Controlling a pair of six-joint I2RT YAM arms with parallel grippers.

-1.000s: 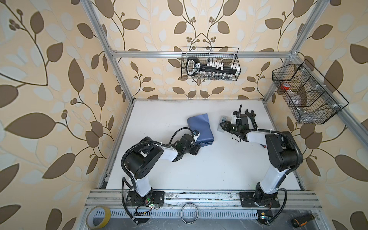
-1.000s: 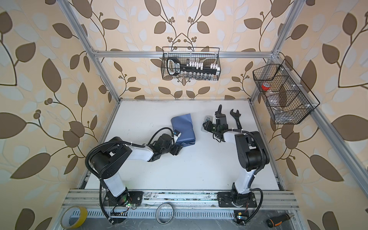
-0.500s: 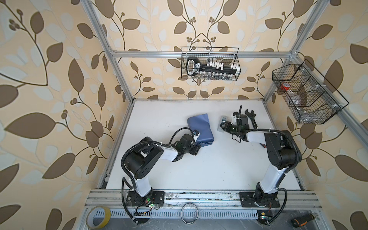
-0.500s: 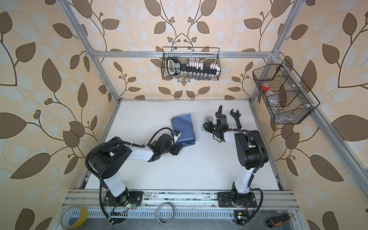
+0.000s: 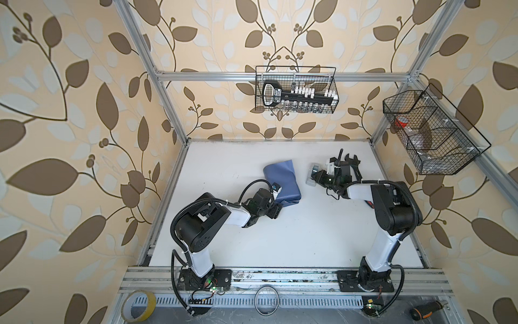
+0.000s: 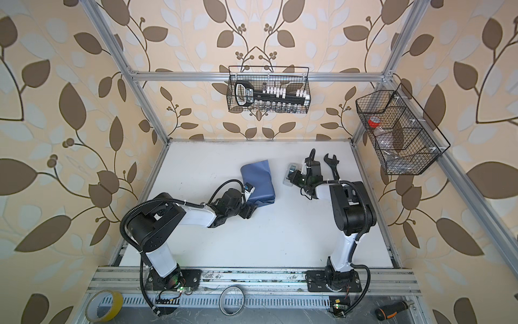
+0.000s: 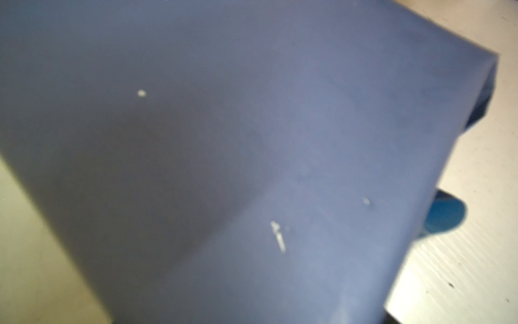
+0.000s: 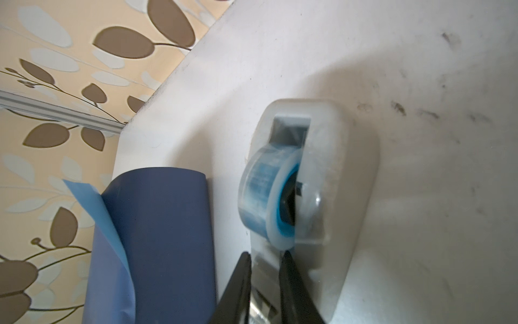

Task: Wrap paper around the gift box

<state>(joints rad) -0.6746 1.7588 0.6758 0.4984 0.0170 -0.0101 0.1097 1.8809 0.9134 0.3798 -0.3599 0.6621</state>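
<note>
The paper (image 5: 281, 182) (image 6: 259, 181) lies mid-table as a slate-blue bundle. The gift box is hidden. My left gripper (image 5: 276, 211) (image 6: 249, 211) sits against the bundle's near end. The left wrist view is filled by the paper (image 7: 252, 140), which hides the jaws. My right gripper (image 5: 316, 177) (image 6: 291, 176) is at the grey-white tape dispenser (image 5: 312, 175) (image 6: 290, 172) to the right of the bundle. In the right wrist view its gripper (image 8: 266, 254) is narrowed onto the clear tape strip (image 8: 265, 269) below the roll. The dispenser (image 8: 344, 182) and the paper (image 8: 162, 238) lie side by side.
A black wrench (image 5: 353, 165) lies behind the right gripper. Wire baskets hang on the back wall (image 5: 295, 89) and the right wall (image 5: 431, 131). On the front rail are a yellow tape roll (image 5: 138, 305), a ring (image 5: 266, 298) and a screwdriver (image 5: 427, 308).
My right gripper's jaws have narrowed at the tape dispenser. The left arm and the paper bundle have not moved.
</note>
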